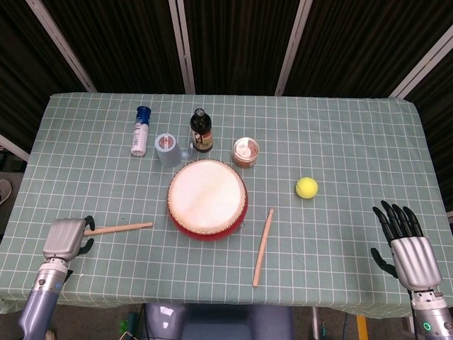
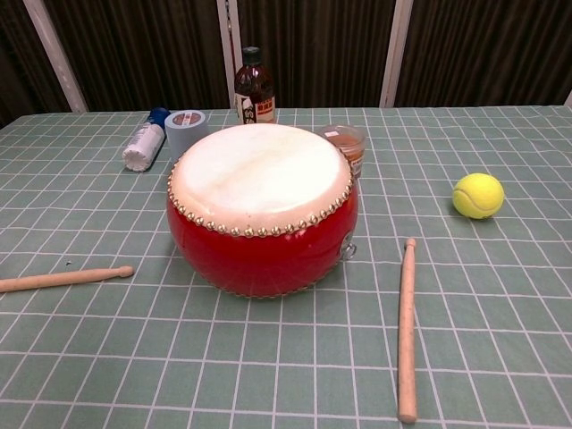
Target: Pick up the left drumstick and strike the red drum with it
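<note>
One red drum point(image 1: 207, 199) sits mid-table. Two drumsticks: the left drumstick point(image 1: 120, 228) lies flat left of the drum, long axis nearly left-right, tip toward the drum; the right drumstick point(image 1: 262, 246) runs near-vertical. The left hand point(image 1: 65, 239) covers the left stick's butt; grasp unclear. The right hand point(image 1: 407, 244) hangs fingers spread, empty.

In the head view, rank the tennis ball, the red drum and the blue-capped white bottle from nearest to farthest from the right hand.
From the right hand, at the table's right front edge:
1. Tennis ball, right of centre.
2. Red drum, table centre.
3. Blue-capped white bottle, lying at the far left back.
</note>
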`<state>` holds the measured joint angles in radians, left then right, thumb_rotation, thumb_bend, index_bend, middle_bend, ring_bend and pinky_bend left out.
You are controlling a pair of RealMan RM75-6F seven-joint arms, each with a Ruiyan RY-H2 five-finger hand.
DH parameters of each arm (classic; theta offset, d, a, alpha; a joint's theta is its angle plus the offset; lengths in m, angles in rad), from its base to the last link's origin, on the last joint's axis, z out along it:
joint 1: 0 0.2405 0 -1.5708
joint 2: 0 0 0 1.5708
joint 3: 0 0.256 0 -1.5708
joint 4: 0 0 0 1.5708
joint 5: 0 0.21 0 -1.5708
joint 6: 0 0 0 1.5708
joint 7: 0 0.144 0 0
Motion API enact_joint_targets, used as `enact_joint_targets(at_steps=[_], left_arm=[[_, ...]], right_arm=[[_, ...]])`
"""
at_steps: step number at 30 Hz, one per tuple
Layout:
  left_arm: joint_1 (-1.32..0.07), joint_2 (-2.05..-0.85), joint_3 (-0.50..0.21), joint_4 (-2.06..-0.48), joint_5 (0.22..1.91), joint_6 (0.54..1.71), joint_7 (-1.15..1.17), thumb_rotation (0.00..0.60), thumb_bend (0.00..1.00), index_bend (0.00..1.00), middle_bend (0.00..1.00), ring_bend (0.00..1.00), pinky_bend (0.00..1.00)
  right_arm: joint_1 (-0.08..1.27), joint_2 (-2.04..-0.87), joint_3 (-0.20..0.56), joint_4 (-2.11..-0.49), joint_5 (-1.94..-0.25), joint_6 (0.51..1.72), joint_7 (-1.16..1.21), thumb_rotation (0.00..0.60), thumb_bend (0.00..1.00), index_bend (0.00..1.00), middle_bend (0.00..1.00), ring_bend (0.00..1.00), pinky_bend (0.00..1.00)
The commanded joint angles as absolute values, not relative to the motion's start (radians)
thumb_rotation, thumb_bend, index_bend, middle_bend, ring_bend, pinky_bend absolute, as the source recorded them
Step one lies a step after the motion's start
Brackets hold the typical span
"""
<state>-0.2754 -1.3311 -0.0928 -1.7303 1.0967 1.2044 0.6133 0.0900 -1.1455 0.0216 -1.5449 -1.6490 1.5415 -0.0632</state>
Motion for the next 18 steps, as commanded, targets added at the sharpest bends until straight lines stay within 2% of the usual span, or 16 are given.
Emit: enact_joint_targets(at_steps=[1,18], left_arm=[[-0.293,-1.36,-0.098,-1.704,1.062,1.196,0.64,0.6,0.31,0.46,1.0,1.0,0.96],[-0.358,-1.459,-0.126,-1.614,0.904,1.188,0.722,0.6,0.34,0.48,1.0,1.0,0.96]], right_arm=[[0.09,-1.145,0.022,-1.546,-1.648,1.541,-0.061,0.6,0.34,0.0,0.0,0.0,0.07],[0.091,-1.14,0.024,-1.555,-1.64,1.537,-0.051,0.6,0.34,0.0,0.0,0.0,0.07]])
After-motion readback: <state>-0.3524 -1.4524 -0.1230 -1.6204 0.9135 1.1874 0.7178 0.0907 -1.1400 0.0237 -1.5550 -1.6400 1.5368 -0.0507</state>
